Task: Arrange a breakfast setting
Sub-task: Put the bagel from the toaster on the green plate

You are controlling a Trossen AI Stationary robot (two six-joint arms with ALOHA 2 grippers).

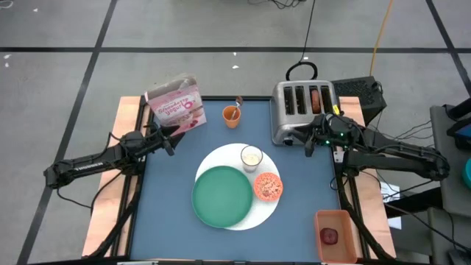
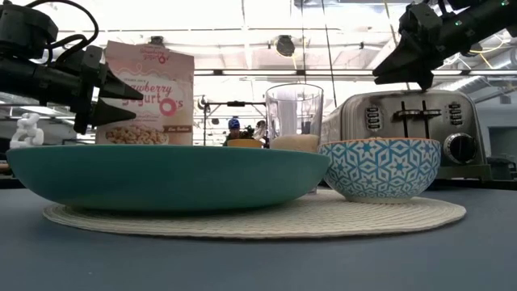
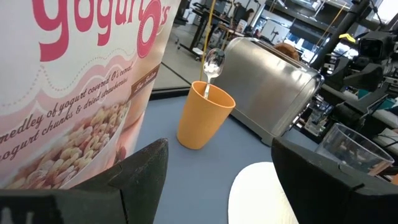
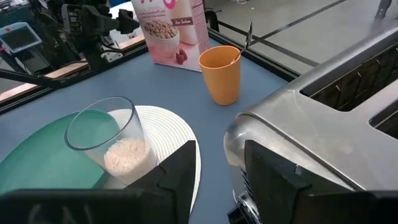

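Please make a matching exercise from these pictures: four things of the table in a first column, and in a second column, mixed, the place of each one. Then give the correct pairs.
Things:
1. metal spoon
2. bagel
3. dark red fruit
4. green plate

Places:
A. in a slot of the toaster
B. on the white round mat, beside the patterned bowl
C. standing in the orange cup
D. in the pink container at the table's right edge

Pairs: 1-C, 2-A, 3-D, 4-B
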